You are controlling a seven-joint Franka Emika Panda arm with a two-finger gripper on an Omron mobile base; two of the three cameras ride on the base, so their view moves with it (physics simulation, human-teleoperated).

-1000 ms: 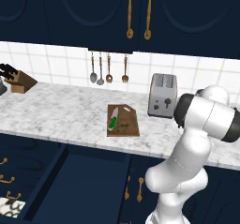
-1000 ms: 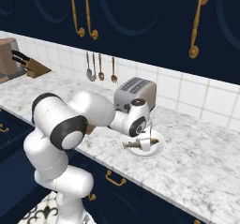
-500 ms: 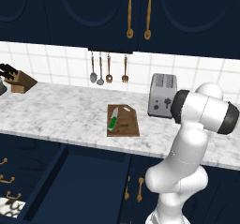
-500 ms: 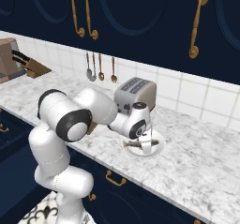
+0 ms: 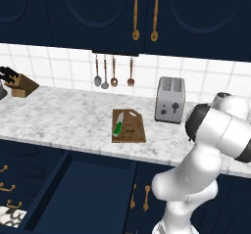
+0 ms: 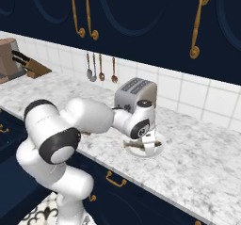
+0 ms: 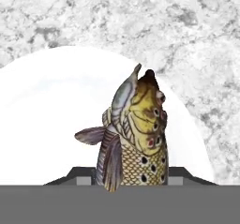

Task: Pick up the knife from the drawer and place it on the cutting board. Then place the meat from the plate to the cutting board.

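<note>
The meat is a spotted fish (image 7: 140, 138) lying on the round white plate (image 7: 47, 124) on the marble counter. In the right base view my gripper (image 6: 150, 148) is down on the plate (image 6: 160, 149), right of the toaster, with the fish (image 6: 133, 144) sticking out to its left. In the hand view my gripper (image 7: 130, 176) has its fingertips pressed to both flanks of the fish, shut on it. The green-handled knife (image 5: 116, 128) lies on the left side of the wooden cutting board (image 5: 135, 130). The wide navy drawer (image 5: 98, 194) stands pulled open below the counter.
A silver toaster (image 5: 170, 101) stands between the board and the plate, close behind my hand (image 6: 134, 94). A knife block (image 5: 17, 83) sits at the far left. Ladles and spoons (image 5: 112, 74) hang on the tiled wall. My elbow overhangs the counter's front edge.
My hand has sunk lower onto the plate and a little to the right, and the elbow has swung down and outward. Knife, board and drawer have not moved.
</note>
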